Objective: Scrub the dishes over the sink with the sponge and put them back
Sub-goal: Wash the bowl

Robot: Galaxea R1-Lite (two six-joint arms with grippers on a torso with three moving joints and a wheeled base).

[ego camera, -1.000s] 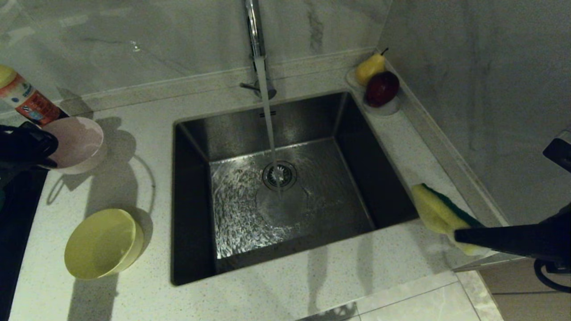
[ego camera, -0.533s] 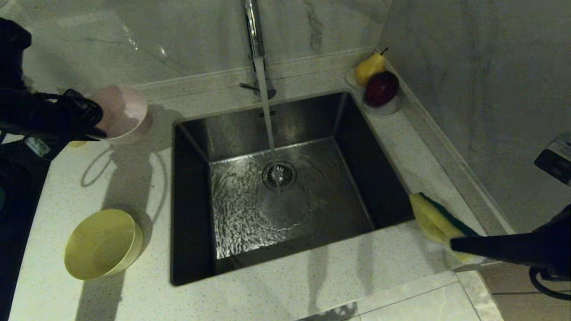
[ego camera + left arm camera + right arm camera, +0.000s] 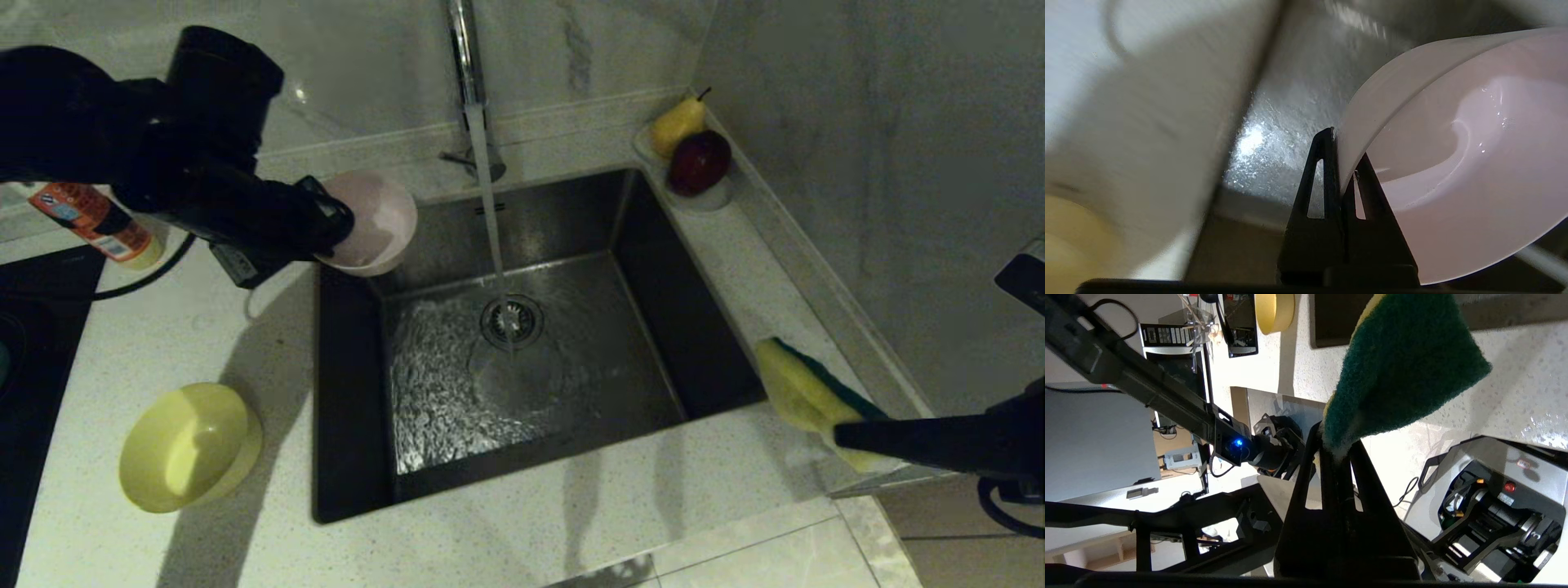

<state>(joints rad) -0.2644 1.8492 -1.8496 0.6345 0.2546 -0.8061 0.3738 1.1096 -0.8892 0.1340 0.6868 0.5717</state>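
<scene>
The left gripper (image 3: 331,233), pinching the pink bowl (image 3: 371,220) by its rim, has carried it from the counter (image 3: 204,327) to the sink's (image 3: 522,343) back-left corner. The right gripper (image 3: 849,433) stays right of the sink, pinching the sponge (image 3: 796,388). The yellow bowl (image 3: 188,445) lies left of the sink.

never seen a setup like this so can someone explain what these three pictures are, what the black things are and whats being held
This is a two-armed robot at a kitchen sink. The wide picture comes from a camera on its head; the other two come from cameras on its wrists, looking along the fingers. The black shapes are its arms. The left gripper is shut on the rim of a pink bowl, holding it over the sink's back left corner, beside the running water. The right gripper, at the sink's right, pinches a green and yellow sponge. On the counter: a yellow bowl, a bottle, and a pear and a dark red fruit on a small dish.
</scene>
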